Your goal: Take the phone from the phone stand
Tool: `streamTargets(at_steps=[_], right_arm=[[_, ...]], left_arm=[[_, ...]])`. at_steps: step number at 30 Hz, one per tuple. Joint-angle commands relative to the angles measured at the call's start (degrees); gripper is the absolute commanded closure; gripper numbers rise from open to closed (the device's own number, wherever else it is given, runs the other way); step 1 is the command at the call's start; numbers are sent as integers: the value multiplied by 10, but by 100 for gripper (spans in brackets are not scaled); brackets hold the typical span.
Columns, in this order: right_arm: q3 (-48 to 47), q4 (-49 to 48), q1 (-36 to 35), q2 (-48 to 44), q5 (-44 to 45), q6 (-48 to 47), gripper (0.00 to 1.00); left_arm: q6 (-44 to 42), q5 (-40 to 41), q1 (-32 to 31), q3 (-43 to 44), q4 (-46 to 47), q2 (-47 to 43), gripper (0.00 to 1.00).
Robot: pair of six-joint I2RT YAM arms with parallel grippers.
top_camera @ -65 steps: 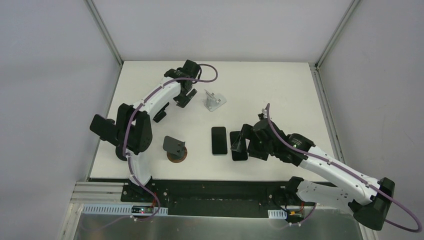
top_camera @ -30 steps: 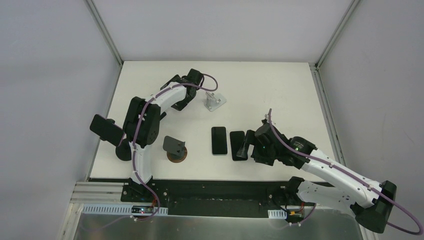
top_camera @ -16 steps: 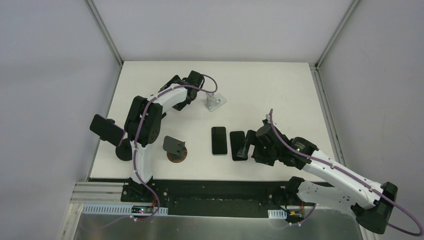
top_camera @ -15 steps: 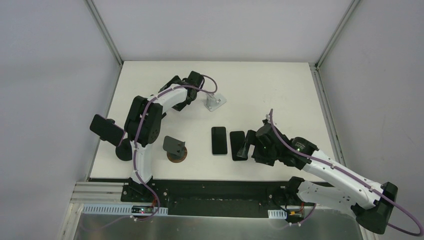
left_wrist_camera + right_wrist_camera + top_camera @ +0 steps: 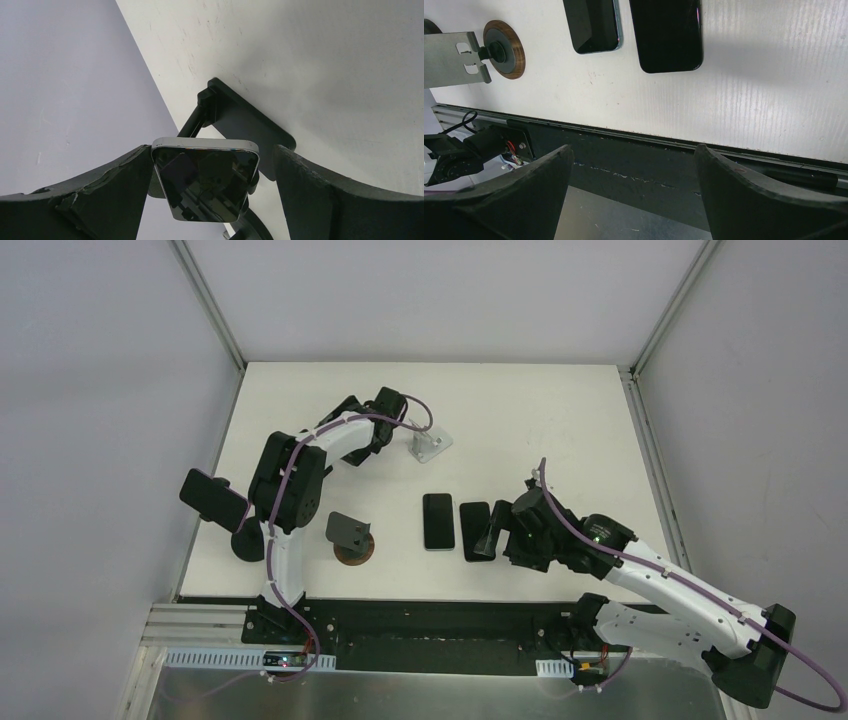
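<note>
The phone (image 5: 213, 499), dark-screened with a silver rim, sits tilted on the black phone stand (image 5: 245, 544) in the table's back-left part. In the left wrist view the phone (image 5: 206, 182) lies in line with the gap of my open left gripper (image 5: 214, 150), with the stand's black foot (image 5: 242, 125) behind it. From above, the left arm's wrist (image 5: 386, 407) is close by the phone. My right gripper (image 5: 487, 531) hangs open over the near middle, holding nothing.
Two dark phones (image 5: 438, 521) (image 5: 474, 530) lie flat mid-table. An empty silver stand (image 5: 430, 443) is at the back. A grey stand on a wooden disc (image 5: 350, 536) is near the front. The table's dark front rail (image 5: 634, 145) runs below the right gripper.
The left arm's elbow has swung right and its wrist has come slightly toward the near left. The right arm drew back a little earlier and is now still. Both grippers stay wide.
</note>
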State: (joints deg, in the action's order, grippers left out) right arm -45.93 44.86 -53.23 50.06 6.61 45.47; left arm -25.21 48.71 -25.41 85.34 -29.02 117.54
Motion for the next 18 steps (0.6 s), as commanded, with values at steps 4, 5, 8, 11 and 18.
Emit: streamTargets(at_steps=[4,5,8,11,18], right_arm=[[1,8,1,-9,1,5,7],[2,6,1,-9,1,5,7],[2,3,1,-5,-3,4,7],[1,2,1,0,-6,4,7],[3,0,1,1,-9,5,7]], left_arm=[[-3,17,10,-19,4,-27,11],[-3,18,10,-20,4,-29,11],[-1,27,10,-24,7,-32,11],[3,29,10,-26,9,-35,11],[5,35,10,-32,14,-47,11]])
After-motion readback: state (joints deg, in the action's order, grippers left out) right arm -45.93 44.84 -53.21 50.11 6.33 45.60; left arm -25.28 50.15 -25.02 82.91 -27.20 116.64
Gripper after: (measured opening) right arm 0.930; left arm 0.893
